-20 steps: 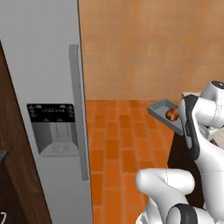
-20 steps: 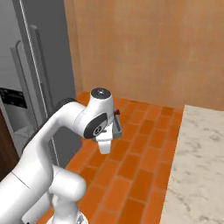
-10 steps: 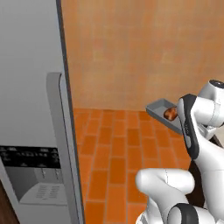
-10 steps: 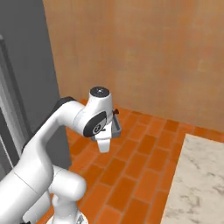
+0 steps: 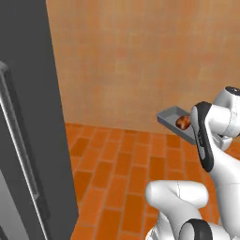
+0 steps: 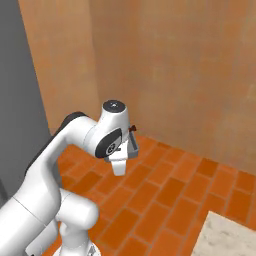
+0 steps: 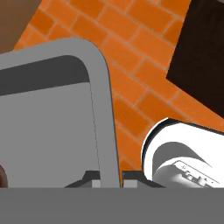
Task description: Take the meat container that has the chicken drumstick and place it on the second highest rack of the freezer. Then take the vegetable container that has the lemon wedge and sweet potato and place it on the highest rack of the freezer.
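Observation:
The grey meat container [image 5: 169, 116] hangs above the floor at the right, with the brown chicken drumstick [image 5: 183, 122] lying in it. My gripper [image 7: 110, 180] is shut on the container's rim [image 7: 106, 109], one fingertip [image 7: 91, 179] inside the wall and one outside. Only a sliver of the drumstick [image 7: 1, 176] shows at the left edge of the hand view. From the right base view the arm covers most of the container [image 6: 134, 148]. The grey freezer [image 5: 26, 108] stands shut at the left, its long handle [image 5: 18, 154] facing me. The vegetable container is out of view.
Orange brick floor [image 5: 117, 164] runs between the freezer and a tan wall [image 5: 131, 61]. A corner of a marble counter [image 6: 225, 236] shows at the lower right. The grey freezer side [image 6: 20, 95] rises at the left of the right base view.
The whole picture has shifted: the base has moved, the freezer has slid left and its dispenser has left view. The arm keeps the container in the same hold.

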Tool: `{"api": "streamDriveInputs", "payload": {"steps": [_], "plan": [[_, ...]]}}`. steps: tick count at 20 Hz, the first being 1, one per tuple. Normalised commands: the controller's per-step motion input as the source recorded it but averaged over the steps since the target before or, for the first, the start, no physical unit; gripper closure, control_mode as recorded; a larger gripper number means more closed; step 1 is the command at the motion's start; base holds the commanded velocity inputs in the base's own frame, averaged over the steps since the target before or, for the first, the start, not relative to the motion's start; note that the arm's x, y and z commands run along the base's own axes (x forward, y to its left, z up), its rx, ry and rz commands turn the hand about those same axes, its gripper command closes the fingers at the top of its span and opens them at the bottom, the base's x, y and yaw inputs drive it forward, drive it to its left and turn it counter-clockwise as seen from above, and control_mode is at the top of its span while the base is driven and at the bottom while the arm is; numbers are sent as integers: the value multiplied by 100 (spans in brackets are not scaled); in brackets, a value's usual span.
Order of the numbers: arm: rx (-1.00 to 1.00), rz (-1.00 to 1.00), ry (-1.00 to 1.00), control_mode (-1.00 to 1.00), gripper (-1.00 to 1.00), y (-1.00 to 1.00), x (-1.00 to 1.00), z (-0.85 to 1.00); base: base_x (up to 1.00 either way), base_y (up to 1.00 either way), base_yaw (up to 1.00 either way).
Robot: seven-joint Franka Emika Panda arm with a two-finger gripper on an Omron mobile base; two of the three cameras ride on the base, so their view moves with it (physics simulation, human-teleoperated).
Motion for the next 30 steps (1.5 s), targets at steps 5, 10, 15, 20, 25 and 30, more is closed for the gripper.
{"api": "streamDriveInputs", "payload": {"steps": [5,10,15,20,25,30], "plan": [[0,0,0,100,100,0,0,0,100,-55,29],[0,0,0,100,100,0,0,0,100,-49,38],[0,0,0,100,100,0,0,0,85,-20,71],[0,0,0,100,100,0,0,0,32,-2,99],[0,0,0,100,100,0,0,0,3,-17,88],[0,0,0,100,100,0,0,0,0,-4,56]]}}
